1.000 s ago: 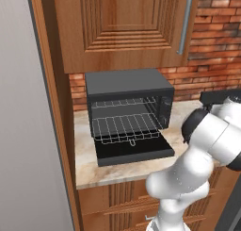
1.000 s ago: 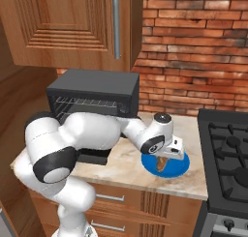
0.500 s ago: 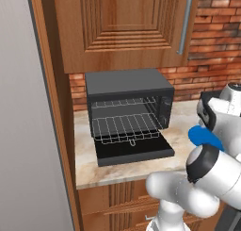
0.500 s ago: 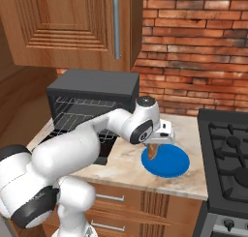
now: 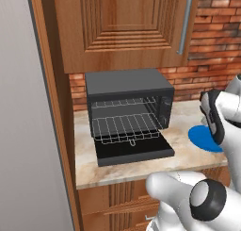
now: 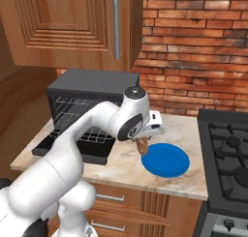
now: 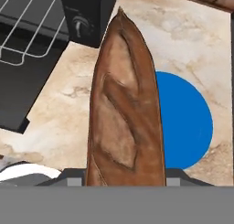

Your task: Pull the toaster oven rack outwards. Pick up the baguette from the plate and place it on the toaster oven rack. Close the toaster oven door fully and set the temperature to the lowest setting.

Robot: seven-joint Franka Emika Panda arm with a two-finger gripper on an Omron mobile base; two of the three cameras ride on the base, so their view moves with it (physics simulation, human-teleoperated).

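The brown baguette (image 7: 125,109) hangs from my gripper (image 6: 143,141), which is shut on it, well above the counter beside the left rim of the bare blue plate (image 6: 166,160). The same baguette (image 6: 142,147) shows as a short brown stub under the hand. Left of it stands the dark grey toaster oven (image 5: 127,91). Its door (image 5: 134,152) lies open and flat, and the silver wire rack (image 5: 123,128) is pulled out over it. In the hand view the rack (image 7: 20,33), the oven's knob strip (image 7: 82,19) and the plate (image 7: 187,122) lie beyond the bread.
A marble counter (image 6: 121,166) carries everything, with bare surface between oven and plate. A black stove (image 6: 227,156) borders it on the right. Wooden cabinets (image 5: 127,27) hang above the oven, a brick wall (image 6: 193,52) stands behind, and a tall grey panel (image 5: 28,131) closes the left side.
The gripper has risen off the plate with the baguette and swung left toward the oven, leaving the plate bare. Oven, rack and door have not moved.
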